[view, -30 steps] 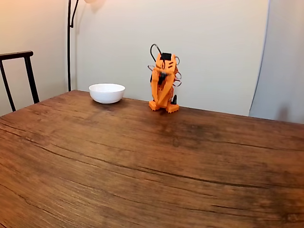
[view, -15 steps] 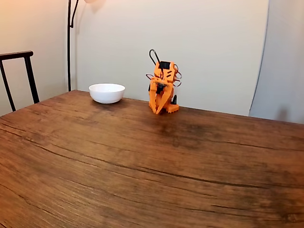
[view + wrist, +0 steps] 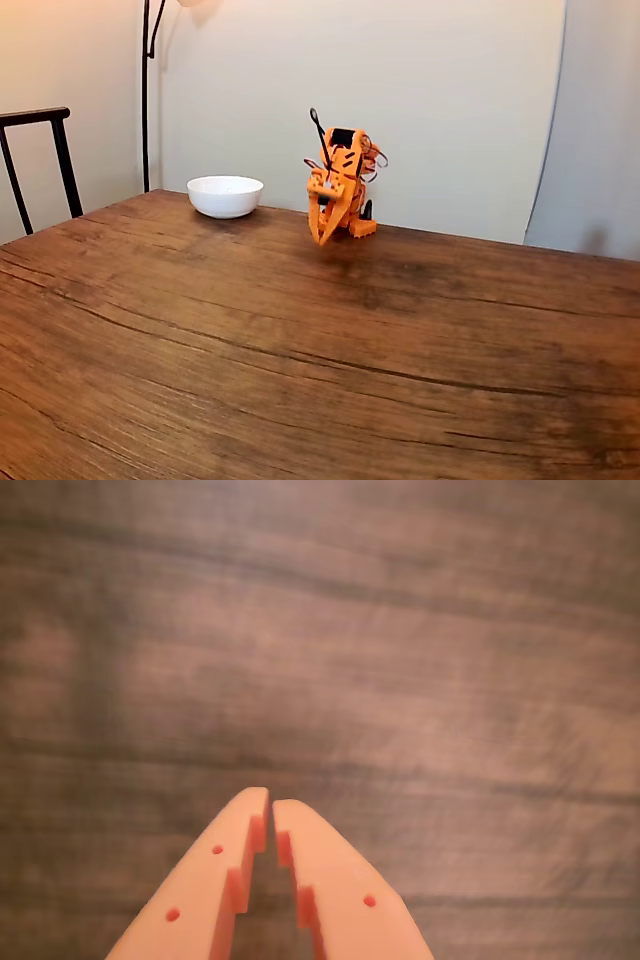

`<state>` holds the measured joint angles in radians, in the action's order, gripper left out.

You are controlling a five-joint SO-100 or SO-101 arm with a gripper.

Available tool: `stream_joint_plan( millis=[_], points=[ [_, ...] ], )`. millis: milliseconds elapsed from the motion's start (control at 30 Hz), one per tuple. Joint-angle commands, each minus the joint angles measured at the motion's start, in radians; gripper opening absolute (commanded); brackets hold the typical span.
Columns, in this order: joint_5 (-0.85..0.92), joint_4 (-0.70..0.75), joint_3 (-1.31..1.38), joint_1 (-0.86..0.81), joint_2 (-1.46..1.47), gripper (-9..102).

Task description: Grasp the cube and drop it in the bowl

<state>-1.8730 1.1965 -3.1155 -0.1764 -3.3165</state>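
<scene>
Orange hand (image 3: 271, 802) clenched, empty, above wooden counter (image 3: 300, 340); bowl (image 3: 225, 195) beside arm (image 3: 340, 190). We should spread the fingers, then seek the cube.

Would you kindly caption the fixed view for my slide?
Orange arm lowers its hand toward the wooden table beside a white bowl.

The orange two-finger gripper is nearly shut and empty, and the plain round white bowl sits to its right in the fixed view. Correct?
Not quite. In the fixed view the plain round white bowl sits left of the orange two-finger gripper, not right. The wrist view shows the gripper nearly shut and empty.
</scene>
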Motion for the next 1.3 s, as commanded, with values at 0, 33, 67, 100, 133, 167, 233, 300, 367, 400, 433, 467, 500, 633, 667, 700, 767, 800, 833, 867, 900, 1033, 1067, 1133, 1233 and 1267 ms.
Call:
stream_joint_plan(
  millis=[0,33,67,100,133,167,233,300,367,400,433,467,500,633,667,700,767,800,833,867,900,1033,1067,1133,1233,1267],
  points=[
    [0.005,0.089,0.005,-0.008,-0.005,-1],
    [0.005,0.109,0.005,-0.008,-0.005,-1],
    [0.005,0.124,0.005,-0.008,-0.005,-1],
    [0.005,0.135,0.005,-0.008,-0.005,-1],
    [0.005,0.141,0.005,-0.008,-0.005,-1],
    [0.005,0.141,0.005,-0.008,-0.005,-1],
    [0.005,0.140,0.005,-0.008,-0.005,-1],
    [-0.003,0.140,0.005,-0.008,-0.005,-1],
    [-0.003,0.140,0.005,-0.008,-0.005,-1],
    [-0.003,0.140,0.005,-0.008,-0.005,-1],
    [-0.003,0.140,0.005,-0.008,-0.005,-1],
    [-0.003,0.140,0.005,-0.008,-0.005,-1],
    [-0.005,0.140,0.005,-0.008,-0.005,-1],
    [-0.005,0.140,0.005,-0.008,-0.005,-1],
    [-0.005,0.140,0.005,-0.008,-0.005,-1],
    [-0.006,0.140,0.005,-0.008,-0.005,-1],
    [-0.006,0.140,0.005,-0.008,-0.005,-1],
    [-0.006,0.140,0.005,-0.008,-0.005,-1],
    [-0.006,0.140,0.005,-0.008,-0.005,-1],
    [-0.006,0.140,0.005,-0.008,-0.005,-1],
    [-0.006,0.140,0.005,-0.008,-0.005,-1],
    [-0.006,0.140,0.005,-0.008,-0.005,-1],
    [-0.006,0.140,0.005,-0.008,-0.005,-1],
    [-0.006,0.140,0.005,-0.008,-0.005,-1],
    [-0.006,0.140,0.005,-0.008,-0.005,-1],
    [-0.006,0.140,0.005,-0.008,-0.005,-1]
  ],
)
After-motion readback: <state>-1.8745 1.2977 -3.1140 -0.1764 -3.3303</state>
